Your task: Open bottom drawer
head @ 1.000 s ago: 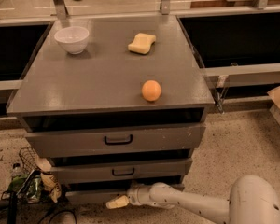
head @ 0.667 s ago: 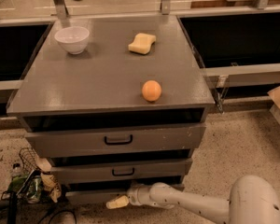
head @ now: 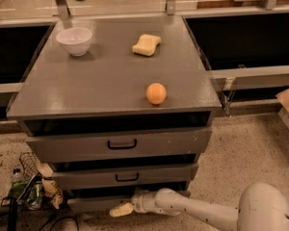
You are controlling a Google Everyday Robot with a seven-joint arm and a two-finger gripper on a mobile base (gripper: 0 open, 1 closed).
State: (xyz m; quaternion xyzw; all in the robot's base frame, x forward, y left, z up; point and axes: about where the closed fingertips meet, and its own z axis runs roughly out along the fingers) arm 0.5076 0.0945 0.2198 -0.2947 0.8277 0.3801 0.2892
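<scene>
Gripper (head: 121,209) reaching low at bottom drawer (head: 91,204), lowest of three, near floor; spread or closed, cannot tell. Handle lying hidden behind it, so risking missed hook or slip-off. Floor clutter (head: 33,189) crowding left side. Farther: orange (head: 156,93) possibly rolling if cabinet jolting; sponge (head: 146,44), bowl (head: 74,41) sitting behind.

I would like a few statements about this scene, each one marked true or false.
1. The orange lies on the cabinet top. True.
2. The bowl stands right beside the orange. False: the bowl is at the back left, well apart from it.
3. The gripper is low, at the bottom drawer. True.
4. The sponge is inside the bowl. False: the sponge lies on the cabinet top, apart from the bowl.
</scene>
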